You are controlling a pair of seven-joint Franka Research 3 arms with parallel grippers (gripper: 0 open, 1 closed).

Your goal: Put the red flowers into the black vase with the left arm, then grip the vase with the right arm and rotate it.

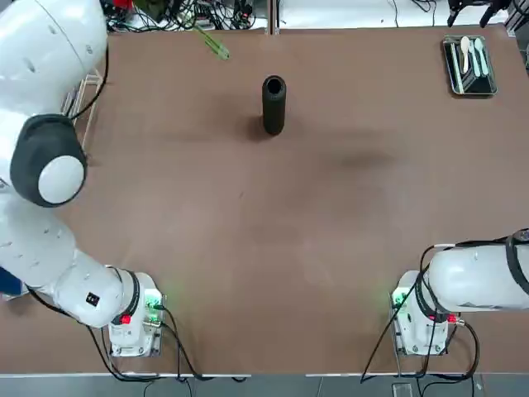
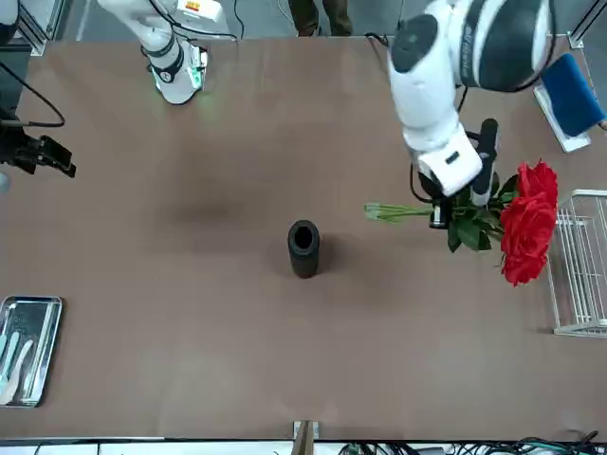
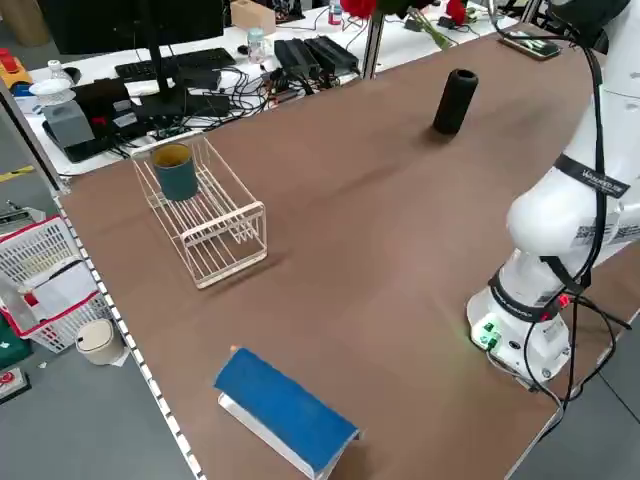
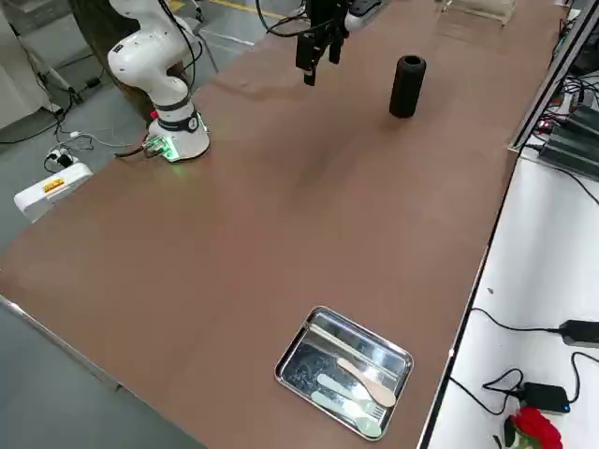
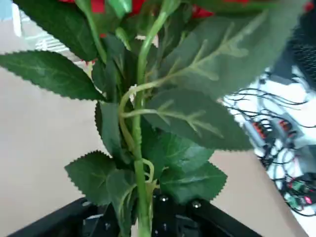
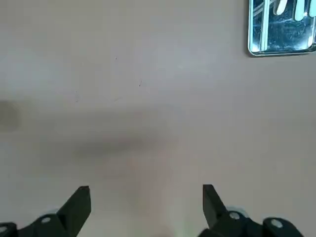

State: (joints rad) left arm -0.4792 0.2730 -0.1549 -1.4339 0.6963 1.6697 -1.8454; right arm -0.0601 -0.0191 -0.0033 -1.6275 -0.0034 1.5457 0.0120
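No text or label can be read anywhere.

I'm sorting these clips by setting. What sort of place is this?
Most likely a robotics lab or test workspace: two robot arms bolted to a brown table, a bench crowded with cables and a keyboard alongside, and staged props such as a black vase and a metal tray.

Over on the brown tabletop [image 1: 248,248], a metal tray [image 2: 28,349] with pale plastic cutlery [image 4: 351,388] sits at the far corner on the right claw's side. Beside the left claw, a white wire rack [image 3: 205,220] holds a dark green cup [image 3: 176,170]. A blue book [image 3: 285,412] lies well behind that claw, near the tabletop's edge.
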